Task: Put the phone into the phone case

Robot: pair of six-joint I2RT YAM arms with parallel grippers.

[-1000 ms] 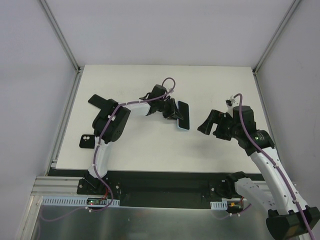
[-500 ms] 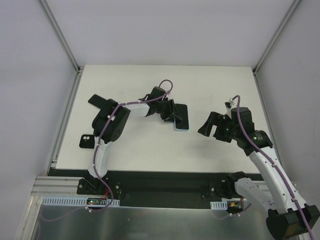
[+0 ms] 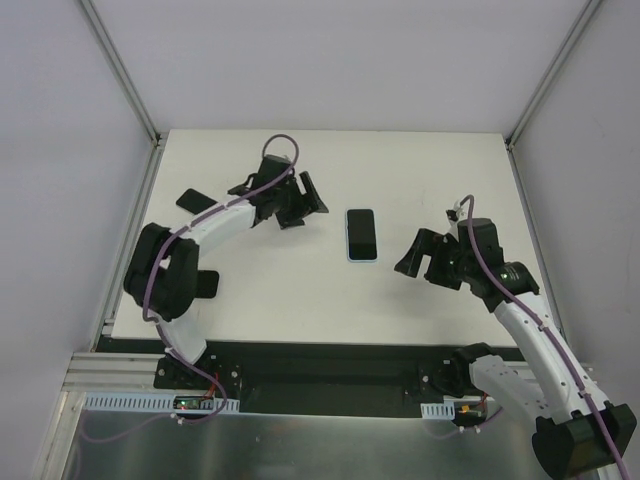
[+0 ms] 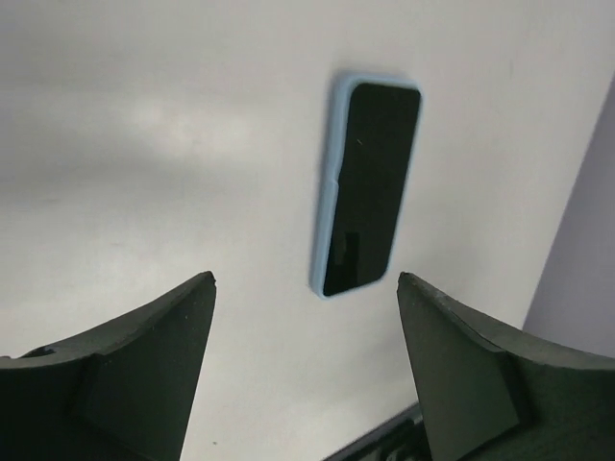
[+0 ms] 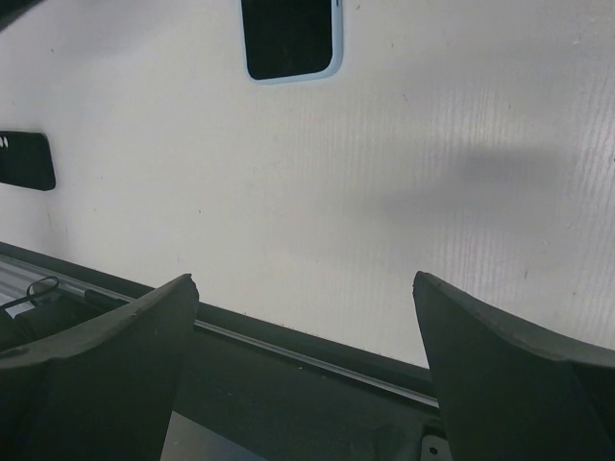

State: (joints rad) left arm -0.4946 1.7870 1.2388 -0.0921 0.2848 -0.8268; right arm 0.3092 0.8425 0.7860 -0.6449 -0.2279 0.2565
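The phone [image 3: 361, 234] lies flat and screen up near the middle of the white table. A light blue rim [image 4: 327, 192] runs all round it and looks like the phone case. My left gripper [image 3: 312, 197] hangs to its left, open and empty, a short gap away. The left wrist view shows the phone [image 4: 370, 187] beyond the spread fingers of that gripper [image 4: 306, 279]. To the phone's right, my right gripper [image 3: 412, 255] is wide open and holds nothing. In the right wrist view the phone's end [image 5: 288, 34] shows at the top, far from that gripper [image 5: 303, 279].
A flat black slab [image 3: 195, 200] lies at the back left. Another black piece [image 3: 207, 283] sticks out from under the left arm's elbow and appears again [image 5: 24, 160] in the right wrist view. The table's dark front rail [image 5: 317, 370] runs below the right gripper.
The left gripper has opened and let go of the phone, which now lies flat. The left arm has drawn back to the left. The right arm has hardly moved.
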